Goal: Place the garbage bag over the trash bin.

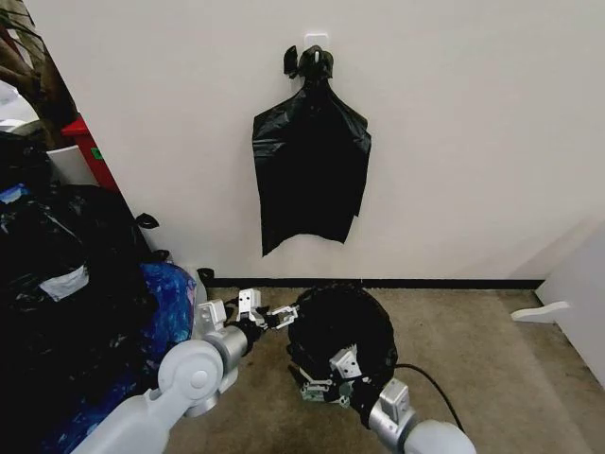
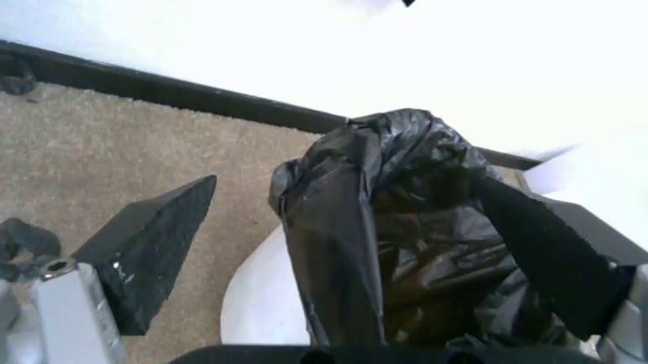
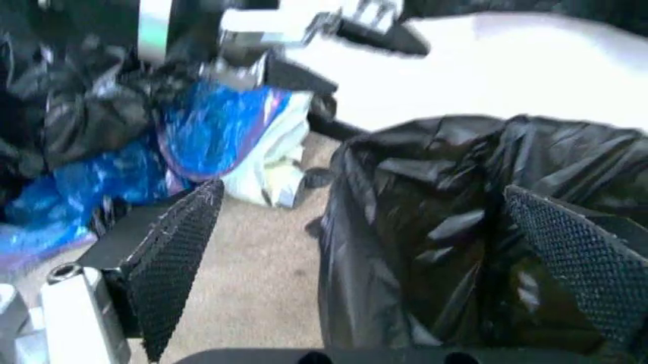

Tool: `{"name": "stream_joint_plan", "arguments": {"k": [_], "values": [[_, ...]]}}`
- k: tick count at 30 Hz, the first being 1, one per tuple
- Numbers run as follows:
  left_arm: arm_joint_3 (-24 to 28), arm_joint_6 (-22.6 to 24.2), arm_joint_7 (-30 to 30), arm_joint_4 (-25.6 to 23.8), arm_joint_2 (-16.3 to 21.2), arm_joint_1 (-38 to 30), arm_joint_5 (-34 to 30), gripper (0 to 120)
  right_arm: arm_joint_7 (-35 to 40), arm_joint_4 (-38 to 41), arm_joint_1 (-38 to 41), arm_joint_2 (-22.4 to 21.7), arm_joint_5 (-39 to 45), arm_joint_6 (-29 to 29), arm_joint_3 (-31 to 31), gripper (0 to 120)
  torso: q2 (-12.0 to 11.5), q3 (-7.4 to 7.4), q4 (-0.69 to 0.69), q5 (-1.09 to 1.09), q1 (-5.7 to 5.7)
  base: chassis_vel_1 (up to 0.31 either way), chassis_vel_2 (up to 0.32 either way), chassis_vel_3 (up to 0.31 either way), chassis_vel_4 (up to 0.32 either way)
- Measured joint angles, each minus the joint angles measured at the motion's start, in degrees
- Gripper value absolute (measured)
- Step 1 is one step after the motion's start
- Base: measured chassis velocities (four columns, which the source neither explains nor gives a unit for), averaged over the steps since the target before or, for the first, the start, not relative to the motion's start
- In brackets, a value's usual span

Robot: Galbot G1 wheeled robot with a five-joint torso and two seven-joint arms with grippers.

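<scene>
Both grippers wide at the garbage bag (image 1: 342,326) rim — left gripper (image 1: 281,314) at nine o'clock, right gripper (image 1: 323,383) at six — white trash bin (image 2: 265,303) underneath.

Head camera looks forward and down toward the wall, while both wrist cameras sit close above the garbage bag (image 1: 342,322) (image 2: 405,227) (image 3: 476,227), shared by all views.

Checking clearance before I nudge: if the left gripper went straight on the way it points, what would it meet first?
The left gripper, open, straddles the garbage bag bunched over the trash bin rim. Going on, it would likely meet that bag fold first; depth is unclear.
</scene>
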Motion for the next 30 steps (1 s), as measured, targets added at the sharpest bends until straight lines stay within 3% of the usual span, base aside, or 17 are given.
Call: {"name": "stream_joint_plan", "arguments": {"k": [14,25,30], "values": [[0.0,-0.4,0.2,0.2,-0.7,2.1,0.0,100,0.4,4.6,-1.7,1.7,4.4,-0.2,5.5,100,0.0,0.0,0.01,0.0,0.0,0.0,0.0,0.0,0.0],[0.7,-0.4,3.5,8.7,-2.6,1.2,0.8,100,-0.1,5.0,-2.8,1.8,4.8,-0.3,7.0,100,0.0,0.0,0.01,0.0,0.0,0.0,0.0,0.0,0.0],[0.9,-0.4,4.8,10.2,-2.8,1.3,1.8,100,0.0,5.1,-2.5,1.6,5.2,-0.4,7.0,100,0.0,0.0,0.01,0.0,0.0,0.0,0.0,0.0,0.0]]}}
